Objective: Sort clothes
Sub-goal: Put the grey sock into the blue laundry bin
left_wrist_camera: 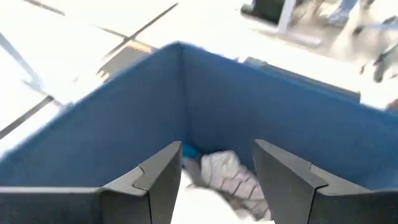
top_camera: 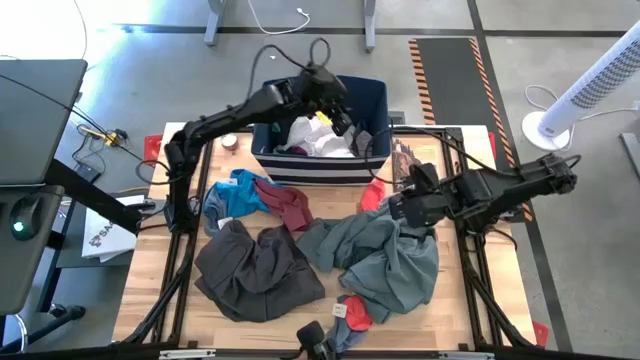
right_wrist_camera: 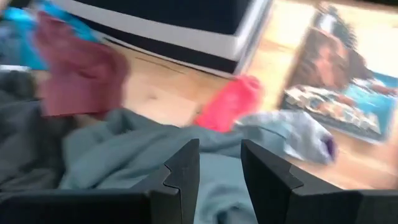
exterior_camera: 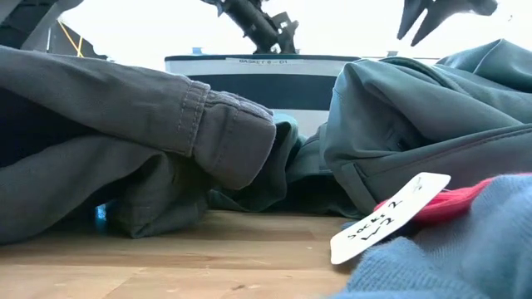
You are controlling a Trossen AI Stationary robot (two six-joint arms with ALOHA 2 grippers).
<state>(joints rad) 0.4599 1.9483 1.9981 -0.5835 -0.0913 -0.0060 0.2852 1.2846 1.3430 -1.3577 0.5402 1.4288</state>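
A navy bin [top_camera: 372, 100] with white stripes stands at the table's far middle, with white clothes [top_camera: 318, 140] lying in it. My left gripper [left_wrist_camera: 217, 149] hangs open over the bin's inside, above the white cloth [left_wrist_camera: 221, 177]. On the table lie a bright blue piece [top_camera: 235, 190], a maroon piece [top_camera: 292, 206], dark grey-brown trousers [top_camera: 255, 270], a grey-green shirt [top_camera: 385, 258] and a red sock [right_wrist_camera: 230, 102]. My right gripper [right_wrist_camera: 219, 149] hovers open over the shirt's far edge, nothing between its fingers. More socks [top_camera: 350, 312] lie at the near edge.
A picture book [right_wrist_camera: 339, 93] lies flat right of the bin, a grey sock [right_wrist_camera: 292, 134] beside it. In the low view a tagged red sock [exterior_camera: 399, 212] and a blue-grey sock [exterior_camera: 449, 266] lie nearest. A white fan [top_camera: 590, 90] stands on the floor, right.
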